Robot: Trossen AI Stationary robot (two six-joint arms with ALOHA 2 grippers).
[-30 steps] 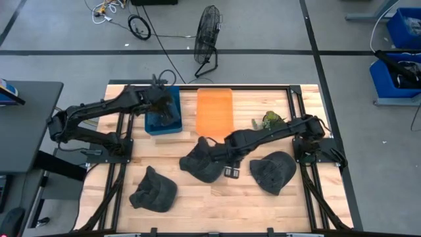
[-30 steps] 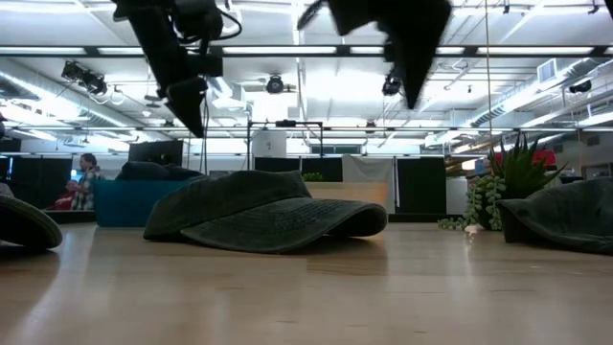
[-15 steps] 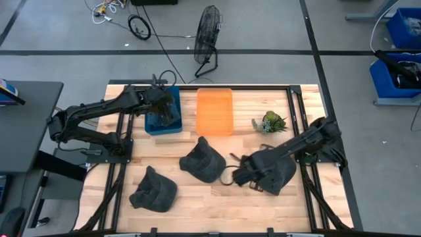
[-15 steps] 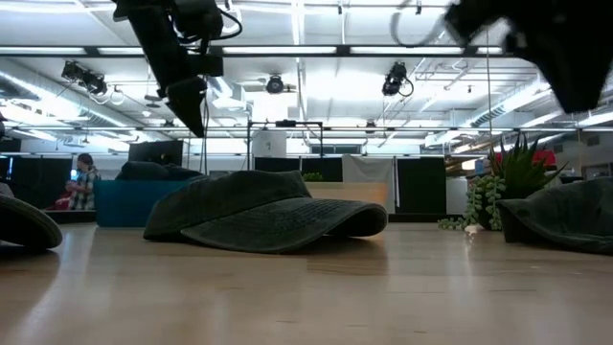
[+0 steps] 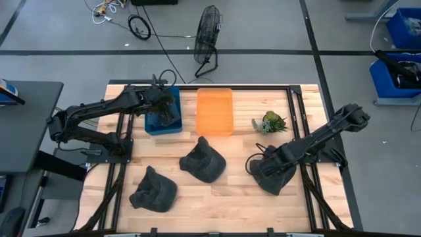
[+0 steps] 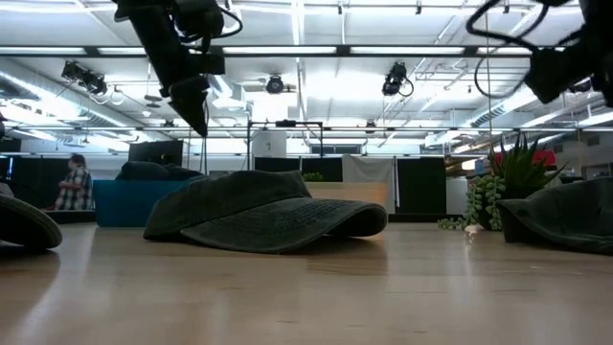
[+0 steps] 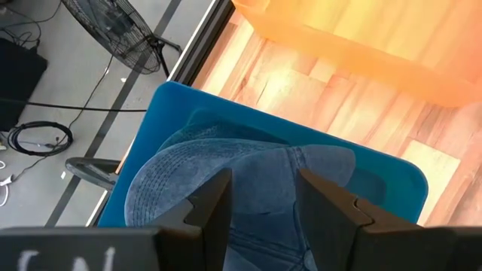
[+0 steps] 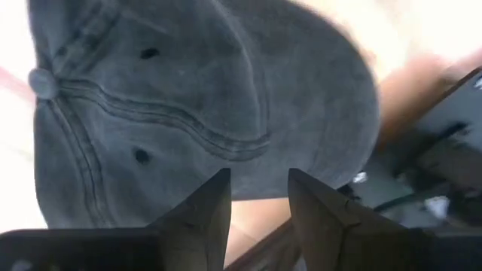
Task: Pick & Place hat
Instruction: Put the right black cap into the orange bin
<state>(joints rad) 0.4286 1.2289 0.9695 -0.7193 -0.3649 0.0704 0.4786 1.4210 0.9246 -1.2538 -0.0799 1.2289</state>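
Three dark grey hats lie brim-down on the wooden table: a middle hat [image 5: 204,163] [image 6: 259,211], a right hat [image 5: 281,176] [image 6: 565,216] [image 8: 203,90] and a near-left hat [image 5: 154,191] [image 6: 24,225]. Another hat [image 7: 248,173] lies inside the blue bin [image 5: 150,125]. My left gripper [image 5: 164,112] [image 7: 263,203] [image 6: 192,101] hangs open above that hat in the bin. My right gripper [image 5: 256,166] [image 8: 260,203] [image 6: 560,72] is open and is down close to the right hat.
An orange bin [image 5: 215,112] [image 7: 361,38] stands right of the blue bin at the far side. A small potted plant [image 5: 268,122] [image 6: 508,177] sits beyond the right hat. Bare wood shows between the hats. A person stands in the room behind.
My right arm has drawn back from above the middle hat toward the table's right edge and now is down close to the right hat. The hats have stayed where they were. The left arm has kept still.
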